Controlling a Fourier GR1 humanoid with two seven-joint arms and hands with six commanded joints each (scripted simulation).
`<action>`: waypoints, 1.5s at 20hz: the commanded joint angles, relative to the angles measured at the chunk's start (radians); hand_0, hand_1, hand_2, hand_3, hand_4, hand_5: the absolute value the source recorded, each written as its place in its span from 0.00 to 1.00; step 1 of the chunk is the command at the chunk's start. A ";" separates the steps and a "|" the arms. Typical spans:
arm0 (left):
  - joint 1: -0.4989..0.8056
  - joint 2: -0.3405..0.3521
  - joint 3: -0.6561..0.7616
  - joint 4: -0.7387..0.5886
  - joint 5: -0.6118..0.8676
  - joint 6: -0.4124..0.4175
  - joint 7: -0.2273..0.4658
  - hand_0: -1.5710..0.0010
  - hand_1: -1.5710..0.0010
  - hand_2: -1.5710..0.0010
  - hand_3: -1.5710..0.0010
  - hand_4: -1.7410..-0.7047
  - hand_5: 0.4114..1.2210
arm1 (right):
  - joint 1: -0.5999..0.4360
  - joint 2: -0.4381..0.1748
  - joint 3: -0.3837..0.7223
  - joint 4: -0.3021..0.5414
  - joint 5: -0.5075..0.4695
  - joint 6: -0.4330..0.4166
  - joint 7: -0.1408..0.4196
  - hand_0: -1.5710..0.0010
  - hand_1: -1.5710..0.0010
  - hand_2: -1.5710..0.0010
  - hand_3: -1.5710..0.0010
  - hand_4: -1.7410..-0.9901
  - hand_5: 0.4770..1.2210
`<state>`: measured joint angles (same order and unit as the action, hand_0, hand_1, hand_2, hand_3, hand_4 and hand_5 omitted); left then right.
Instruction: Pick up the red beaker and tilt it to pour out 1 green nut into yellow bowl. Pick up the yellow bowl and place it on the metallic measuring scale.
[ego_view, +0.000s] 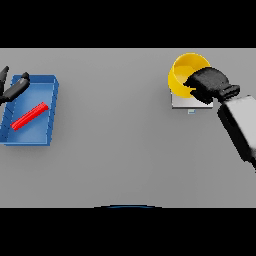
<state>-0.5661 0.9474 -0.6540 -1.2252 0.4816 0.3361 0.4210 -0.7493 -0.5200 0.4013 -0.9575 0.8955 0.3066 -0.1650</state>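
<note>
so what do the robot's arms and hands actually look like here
The right hand is dark, nearly black, and bulky, on a boxy white forearm with grey and black edging. The left hand is just as dark, with slim fingers; its arm is out of frame. No cables or markings show.

Right hand (210, 84) curled closed; left hand (12, 89) open.

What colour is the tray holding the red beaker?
Blue tray, seen in the head view.

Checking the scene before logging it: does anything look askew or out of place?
The red beaker lies on its side in the blue tray. The yellow bowl, held by the right robot hand, sits tilted over the scale.
</note>
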 joint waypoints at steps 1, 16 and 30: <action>-0.003 0.001 0.002 0.000 0.002 -0.001 0.004 1.00 1.00 1.00 1.00 0.98 0.38 | -0.007 0.000 -0.005 0.027 0.001 -0.008 -0.016 0.00 0.00 0.06 0.21 0.00 1.00; -0.024 -0.028 0.000 0.041 -0.004 -0.008 -0.002 1.00 1.00 1.00 1.00 0.97 0.38 | -0.025 0.048 -0.071 0.188 -0.023 0.015 -0.040 0.43 0.27 0.24 0.40 0.11 0.89; -0.007 -0.023 -0.003 0.026 -0.004 -0.004 -0.010 1.00 1.00 1.00 1.00 0.99 0.35 | -0.030 0.034 -0.056 0.206 -0.012 0.072 -0.022 0.97 0.96 0.93 0.83 0.44 0.38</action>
